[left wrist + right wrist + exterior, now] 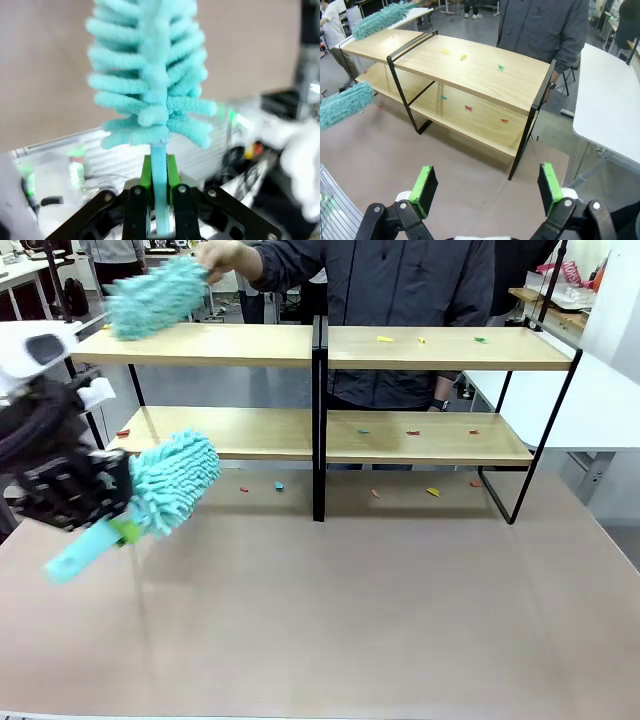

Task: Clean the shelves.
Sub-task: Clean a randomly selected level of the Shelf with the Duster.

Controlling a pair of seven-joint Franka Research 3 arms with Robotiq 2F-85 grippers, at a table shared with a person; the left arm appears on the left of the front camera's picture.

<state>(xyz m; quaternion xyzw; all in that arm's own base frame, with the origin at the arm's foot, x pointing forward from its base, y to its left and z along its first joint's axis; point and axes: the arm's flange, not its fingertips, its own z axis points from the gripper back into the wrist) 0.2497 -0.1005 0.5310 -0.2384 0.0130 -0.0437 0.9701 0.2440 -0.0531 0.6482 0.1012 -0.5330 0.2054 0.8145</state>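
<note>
The shelves (pixel 250 345) stand across the far half of the table, with light-wood boards on a black frame and a central post. My left gripper (pixel 120 530) is at the left, in front of the lower left board. It is shut on the handle of a teal fluffy duster (pixel 175 480), whose head points toward that board. In the left wrist view the green pads (pixel 146 172) clamp the handle under the duster head (pixel 150 75). A person's hand (pixel 225 255) holds a second teal duster (pixel 155 295) above the top left board. My right gripper (pixel 487 187) hangs open, above and in front of the shelves (pixel 470 70).
Small coloured scraps lie on the top right board (pixel 385 339), on the lower right board (pixel 412 432) and on the brown tabletop (pixel 432 492) under the rack. A white table (pixel 600 410) stands to the right. The person stands close behind the shelves.
</note>
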